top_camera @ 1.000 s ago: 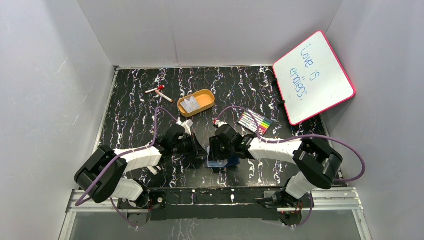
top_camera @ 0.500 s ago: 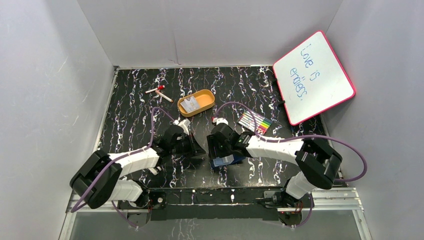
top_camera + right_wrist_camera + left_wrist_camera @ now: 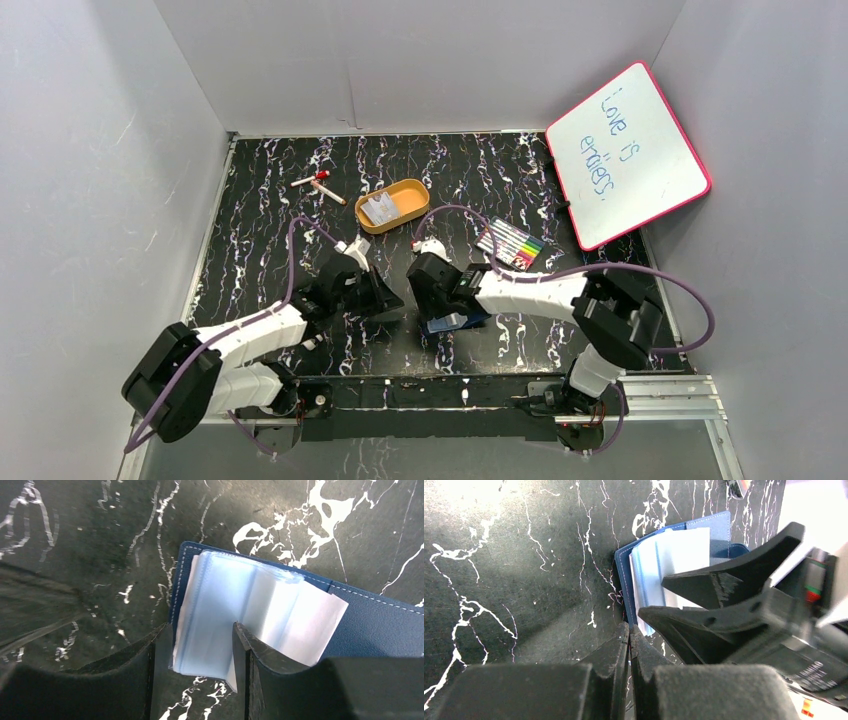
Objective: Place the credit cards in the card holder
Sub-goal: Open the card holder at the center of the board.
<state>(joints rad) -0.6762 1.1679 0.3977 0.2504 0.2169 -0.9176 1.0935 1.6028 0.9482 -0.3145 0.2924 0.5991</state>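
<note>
The card holder (image 3: 462,322) lies open on the black marbled table between my arms, a navy wallet with pale blue clear sleeves (image 3: 240,605) fanned out. My left gripper (image 3: 392,298) is shut, its tips (image 3: 629,629) hanging just left of the navy cover (image 3: 624,580). My right gripper (image 3: 432,300) is open and points down, its fingers straddling the end of the sleeves (image 3: 197,632); one finger (image 3: 242,650) rests on them. The credit cards (image 3: 380,210), pale grey-white, lie in the orange oval tray (image 3: 412,198) further back. No card shows in either gripper.
A striped pack of coloured markers (image 3: 510,245) lies right of the tray. A red-capped marker and a loose pen (image 3: 320,185) lie at the back left. A pink-framed whiteboard (image 3: 626,155) leans at the back right. White walls close in three sides.
My left arm has drawn back to the left, its gripper still near the wallet's corner. My right gripper has shifted slightly left and back over the wallet's sleeves.
</note>
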